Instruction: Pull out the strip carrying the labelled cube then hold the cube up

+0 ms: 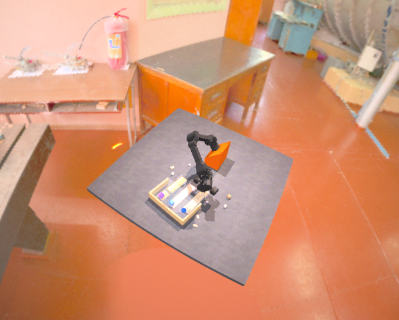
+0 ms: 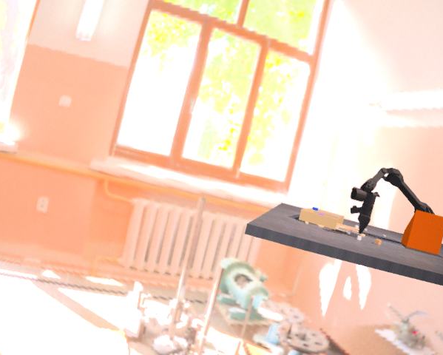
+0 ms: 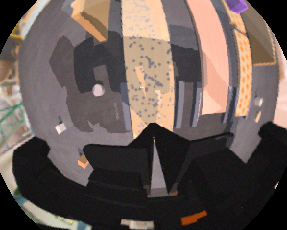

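Note:
My gripper (image 2: 362, 231) (image 3: 153, 126) is shut and empty, tips down at the open end of the tray (image 1: 164, 209) (image 2: 320, 219). A speckled strip (image 1: 192, 207) (image 3: 148, 57) lies just beyond the tips in the wrist view; whether they touch it is unclear. A pink strip (image 1: 184, 195) (image 3: 216, 62) and an orange-dotted strip (image 1: 176, 184) (image 3: 244, 72) lie beside it. A thin dark line crosses the dotted strip near the purple block (image 1: 161, 195) (image 3: 238, 6). A light blue block (image 1: 171, 202) is on the pink strip, a dark blue round piece (image 1: 184, 209) on the speckled one. Labels are not readable.
An orange wedge block (image 1: 218, 157) (image 2: 426, 233) stands by the arm's base. A small orange cube (image 1: 228, 197) (image 2: 378, 242) (image 3: 83, 161) and several small pale pieces lie around the tray. The tray's side wall (image 3: 87, 21) flanks the speckled strip.

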Action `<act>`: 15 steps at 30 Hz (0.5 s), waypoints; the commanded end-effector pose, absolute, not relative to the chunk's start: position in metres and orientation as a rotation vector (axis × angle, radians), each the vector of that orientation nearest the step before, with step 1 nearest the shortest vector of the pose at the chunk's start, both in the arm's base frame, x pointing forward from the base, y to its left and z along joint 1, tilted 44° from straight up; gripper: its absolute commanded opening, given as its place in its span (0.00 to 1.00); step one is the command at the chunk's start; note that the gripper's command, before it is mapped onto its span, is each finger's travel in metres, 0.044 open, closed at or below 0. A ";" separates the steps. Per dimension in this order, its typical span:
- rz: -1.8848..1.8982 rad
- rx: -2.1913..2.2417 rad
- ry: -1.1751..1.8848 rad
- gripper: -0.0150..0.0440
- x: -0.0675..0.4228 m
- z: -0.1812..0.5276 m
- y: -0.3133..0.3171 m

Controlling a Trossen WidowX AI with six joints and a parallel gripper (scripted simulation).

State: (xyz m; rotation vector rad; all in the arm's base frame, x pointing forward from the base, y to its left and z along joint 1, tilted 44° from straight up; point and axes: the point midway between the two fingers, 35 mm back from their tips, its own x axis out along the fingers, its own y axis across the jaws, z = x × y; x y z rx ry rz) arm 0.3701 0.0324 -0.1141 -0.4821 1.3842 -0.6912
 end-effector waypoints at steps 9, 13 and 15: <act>-0.693 -0.485 1.404 0.25 0.346 -0.122 0.032; -0.693 -0.485 1.404 0.25 0.340 -0.123 0.033; -0.693 -0.485 1.405 0.25 0.337 -0.123 0.033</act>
